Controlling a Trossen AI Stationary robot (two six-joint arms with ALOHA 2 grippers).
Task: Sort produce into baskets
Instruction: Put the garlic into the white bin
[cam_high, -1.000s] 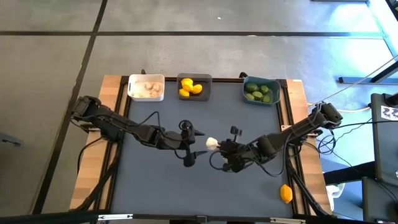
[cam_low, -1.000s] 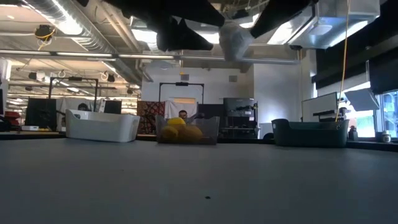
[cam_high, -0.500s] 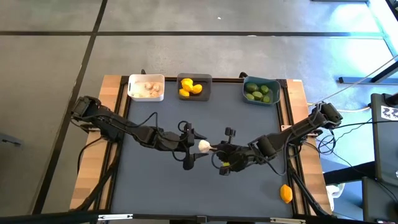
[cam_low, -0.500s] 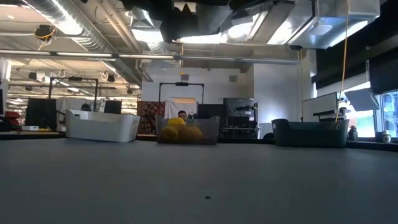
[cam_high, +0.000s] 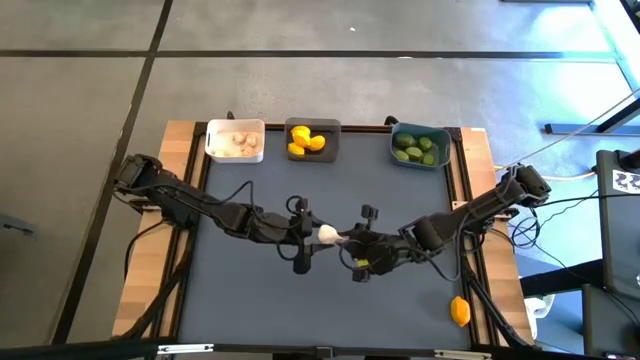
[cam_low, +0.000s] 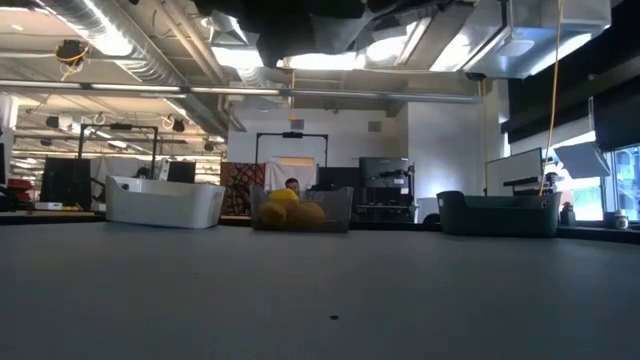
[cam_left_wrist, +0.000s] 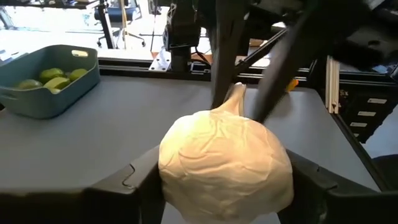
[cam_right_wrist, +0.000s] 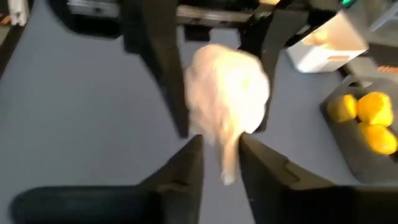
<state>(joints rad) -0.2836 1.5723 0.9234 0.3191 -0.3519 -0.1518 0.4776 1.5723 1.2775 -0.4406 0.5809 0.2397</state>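
Carried leftward across mid-table over the past second, from the right gripper's side into the left one's reach: a whitish garlic bulb (cam_high: 326, 234), now held aloft between the two arms at the table's centre. Seated between the fingers of the left gripper (cam_high: 312, 236), which look clamped on its round body (the left wrist view fills with it (cam_left_wrist: 225, 163)). Being let go at the thin stem end, it seems, by the right gripper (cam_high: 345, 240), its fingers opening on either side of that tip in the right wrist view (cam_right_wrist: 219, 144). A handover mid-air, by the look of it, bound for the white basket (cam_high: 235, 140) at the table's far left. Main risk from here: a drop onto the dark mat if the right lets go before the left has firm purchase, or a torn papery stem if both pull at once. Counted from above: three baskets in a row along the far edge, white with roughly three pale bulbs, dark grey basket (cam_high: 312, 141) with about three yellow fruits, teal basket (cam_high: 420, 146) with about four green ones. One orange fruit (cam_high: 459, 311) left loose near the table's front right corner.
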